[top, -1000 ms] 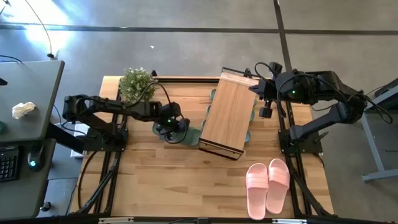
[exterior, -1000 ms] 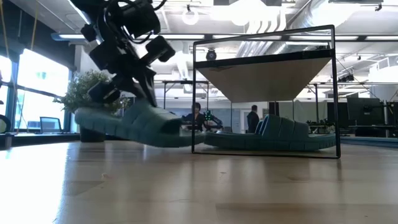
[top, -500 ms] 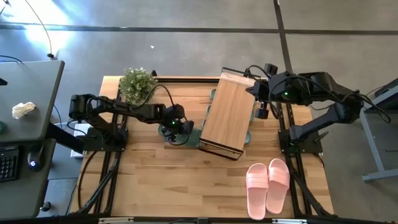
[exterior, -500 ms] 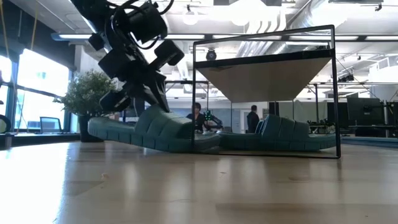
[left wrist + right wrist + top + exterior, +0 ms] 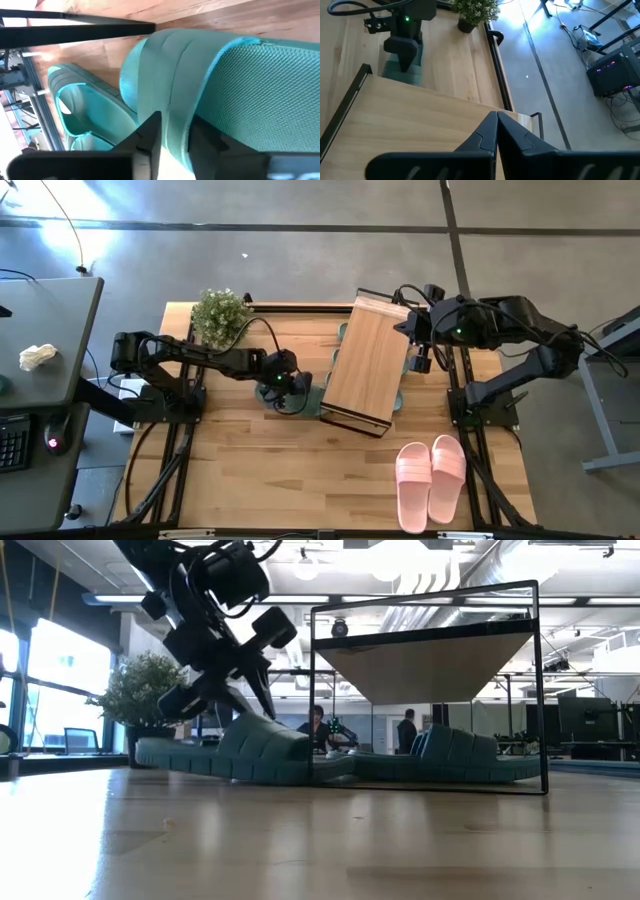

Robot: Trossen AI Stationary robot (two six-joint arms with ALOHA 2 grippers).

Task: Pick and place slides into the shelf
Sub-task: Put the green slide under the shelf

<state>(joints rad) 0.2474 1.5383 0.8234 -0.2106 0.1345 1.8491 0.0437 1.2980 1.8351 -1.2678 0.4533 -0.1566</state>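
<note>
Potted plant (image 5: 219,315) at table's (image 5: 250,470) far corner, grey desk (image 5: 45,340) beside

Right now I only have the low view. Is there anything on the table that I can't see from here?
Observer: Yes. A pink pair of slides lies side by side near the table's front right corner, away from the shelf.
Operator: Where is the right arm?
Observer: The right gripper hangs shut over the shelf's right edge and holds nothing.
Operator: What is next to the green slide at the left gripper?
Observer: In the left wrist view, the left gripper is at the strap of that green slide. A second green slide lies right alongside it.
</note>
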